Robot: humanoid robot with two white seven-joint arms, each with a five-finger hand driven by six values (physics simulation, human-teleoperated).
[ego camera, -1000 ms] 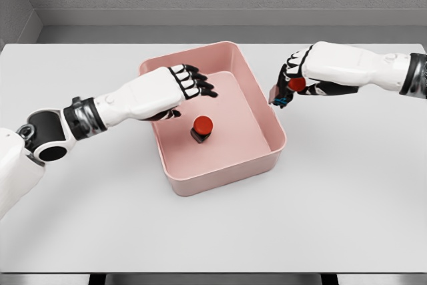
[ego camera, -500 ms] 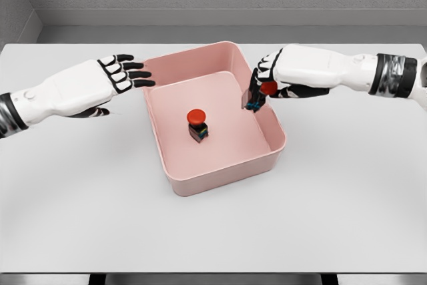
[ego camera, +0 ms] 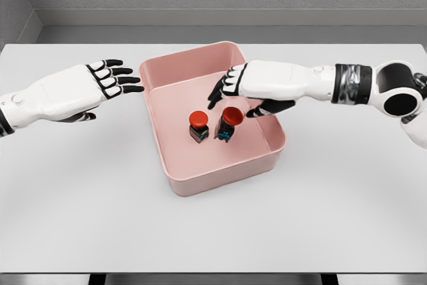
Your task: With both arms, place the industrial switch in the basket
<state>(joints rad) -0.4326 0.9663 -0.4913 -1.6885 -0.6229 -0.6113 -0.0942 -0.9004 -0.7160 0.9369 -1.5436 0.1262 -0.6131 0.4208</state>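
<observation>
Right hand (ego camera: 230,88) hovers with fingers spread and empty over the pink basket (ego camera: 203,181); both industrial switches (ego camera: 198,126) (ego camera: 227,123) stand side by side inside. Left hand (ego camera: 110,78), open, hangs left of it above the surface (ego camera: 333,218). Placement looks finished.

I see two red-capped switches, one (ego camera: 198,125) just beside the other (ego camera: 226,122), standing in the pink basket (ego camera: 220,165) on the white table (ego camera: 333,205), my right hand (ego camera: 245,87) spread above them and my left hand (ego camera: 100,81) spread outside its left wall.
</observation>
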